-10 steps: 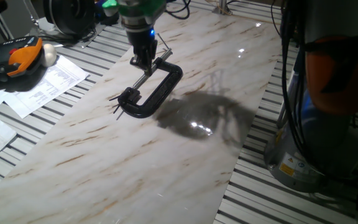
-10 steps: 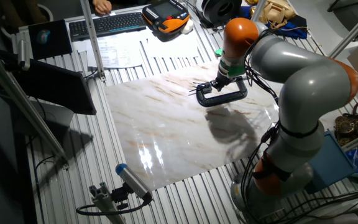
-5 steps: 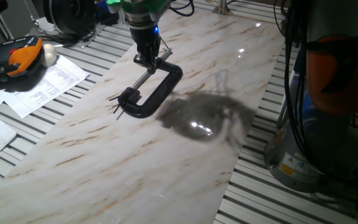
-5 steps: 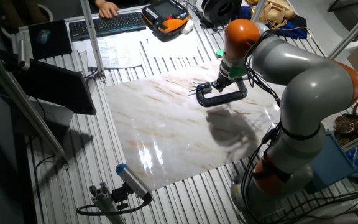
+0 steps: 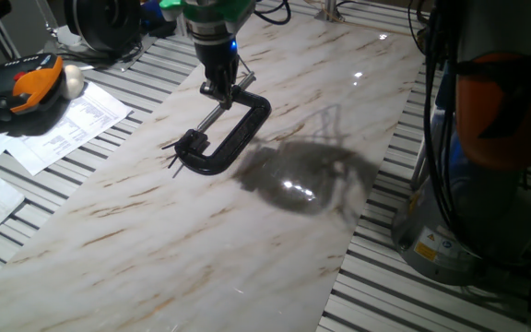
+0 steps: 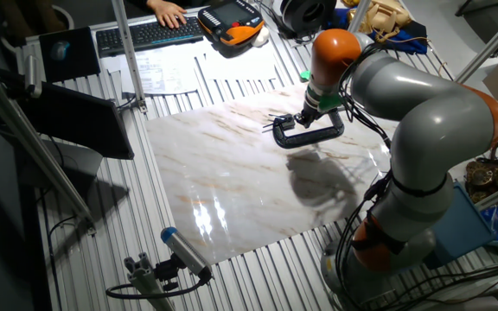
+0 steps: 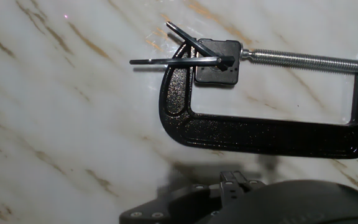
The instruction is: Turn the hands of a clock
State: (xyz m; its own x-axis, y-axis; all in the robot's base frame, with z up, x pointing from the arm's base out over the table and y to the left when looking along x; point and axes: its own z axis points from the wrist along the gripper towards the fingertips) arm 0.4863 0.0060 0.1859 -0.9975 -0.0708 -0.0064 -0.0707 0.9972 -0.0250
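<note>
A black C-clamp (image 5: pixel 233 129) lies on the marble slab (image 5: pixel 155 240). Its jaw holds a small black square clock movement (image 7: pixel 217 61) with thin metal hands (image 7: pixel 174 60) pointing left and up-left. The hands stick out at the clamp's near-left end (image 5: pixel 173 153) and also show in the other fixed view (image 6: pixel 275 123). My gripper (image 5: pixel 218 89) hangs high over the clamp's screw end, its fingers close together and holding nothing that I can see. In the hand view only a dark part of the gripper (image 7: pixel 235 196) shows at the bottom, below the clamp frame (image 7: pixel 260 132).
Papers (image 5: pixel 63 124) and an orange-black pendant (image 5: pixel 21 83) lie on the slatted table left of the slab. A keyboard (image 6: pixel 150 33) with a person's hand on it sits at the back. The arm's base (image 6: pixel 396 233) stands at the slab's right.
My gripper has shifted slightly to the right over the clamp's screw end. The clamp and the clock hands have not moved.
</note>
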